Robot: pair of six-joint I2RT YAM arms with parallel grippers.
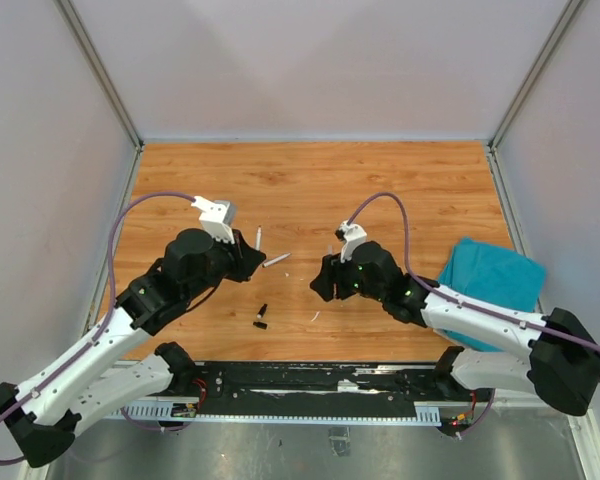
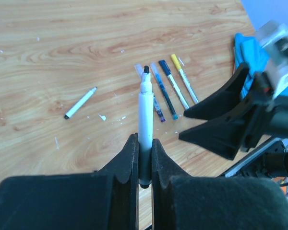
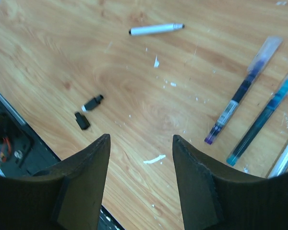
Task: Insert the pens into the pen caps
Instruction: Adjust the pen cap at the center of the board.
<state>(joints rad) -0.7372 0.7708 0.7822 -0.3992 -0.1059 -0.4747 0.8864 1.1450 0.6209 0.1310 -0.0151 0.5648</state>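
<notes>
One white pen [image 2: 145, 108] with a black tip stands up between the fingers of the left gripper [image 2: 144, 143]. The fingers are closed tight on the bottom part of the pen, and the tip points away from the arm. In the top view this pen sticks out past the gripper over the wooden table [image 1: 380, 190]. A second white pen [image 1: 277, 260] lies flat on the table just beside it. More pens lie in a row near the right gripper [image 3: 140, 139]: a purple pen [image 3: 240, 98], a teal pen [image 3: 261, 122] and a pen with a yellow end [image 2: 182, 84]. Two little black caps [image 3: 82, 120] lie close together on the wood, near the front edge of the table and between the two arms. The right gripper's fingers are wide apart and hold nothing. Bare wood and a small white scrap [image 3: 155, 159] show between them. A teal cloth [image 1: 490, 275] lies at the right side of the table, by the right arm.
</notes>
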